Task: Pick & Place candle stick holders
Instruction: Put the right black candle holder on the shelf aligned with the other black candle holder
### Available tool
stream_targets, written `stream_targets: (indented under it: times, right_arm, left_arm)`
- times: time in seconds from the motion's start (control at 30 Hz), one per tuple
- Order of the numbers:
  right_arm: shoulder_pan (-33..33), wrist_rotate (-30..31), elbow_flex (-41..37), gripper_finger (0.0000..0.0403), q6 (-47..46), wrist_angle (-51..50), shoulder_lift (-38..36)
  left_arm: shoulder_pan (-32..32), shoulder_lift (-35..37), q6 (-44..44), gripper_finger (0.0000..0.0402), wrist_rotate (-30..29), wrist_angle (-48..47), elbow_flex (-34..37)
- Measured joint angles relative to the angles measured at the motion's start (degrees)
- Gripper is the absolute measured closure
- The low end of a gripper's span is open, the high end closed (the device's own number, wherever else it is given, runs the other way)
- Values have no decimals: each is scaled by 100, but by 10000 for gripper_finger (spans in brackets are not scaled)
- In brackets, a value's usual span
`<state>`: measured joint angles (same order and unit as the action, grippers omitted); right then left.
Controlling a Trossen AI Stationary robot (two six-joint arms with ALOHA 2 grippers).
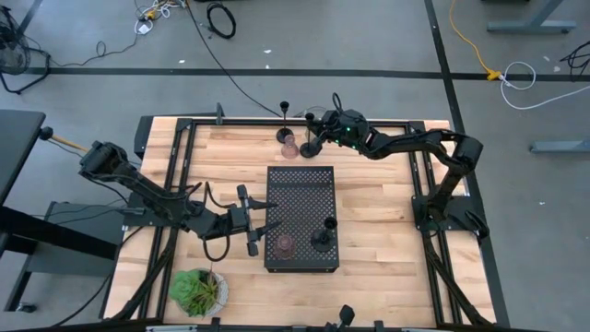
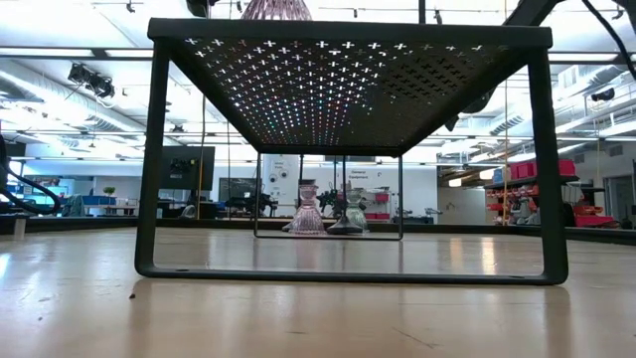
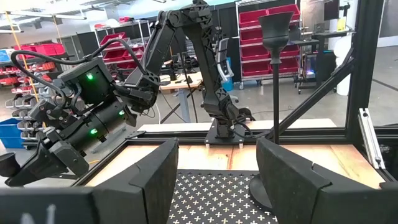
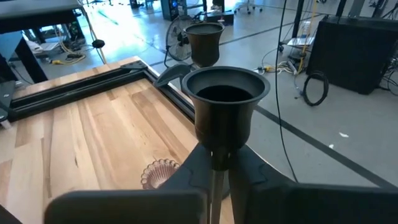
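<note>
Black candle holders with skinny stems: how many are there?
3. One slim black stemmed holder stands on the black perforated tray; a second is in the right tool beyond it; a third stands at the wooden table's far edge.

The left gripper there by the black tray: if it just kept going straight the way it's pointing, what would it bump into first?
Probably the black stemmed holder standing on the perforated tray. The open left gripper points across the tray, and the holder's base sits just ahead, slightly off-centre, so it might only graze.
</note>
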<state>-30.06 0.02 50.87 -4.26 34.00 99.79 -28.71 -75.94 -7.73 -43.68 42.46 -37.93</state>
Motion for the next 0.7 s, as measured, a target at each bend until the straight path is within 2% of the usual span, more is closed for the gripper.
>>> stream_targets:
  times: [0.37,0.7]
  right_arm:
    - [44,-91,0,388,-108,18,-147]
    - [48,-94,0,388,-90,-267,-871]
  left_arm:
    - [0,-2,9,181,2,-90,0]
    - [0,-2,17,181,0,-131,1]
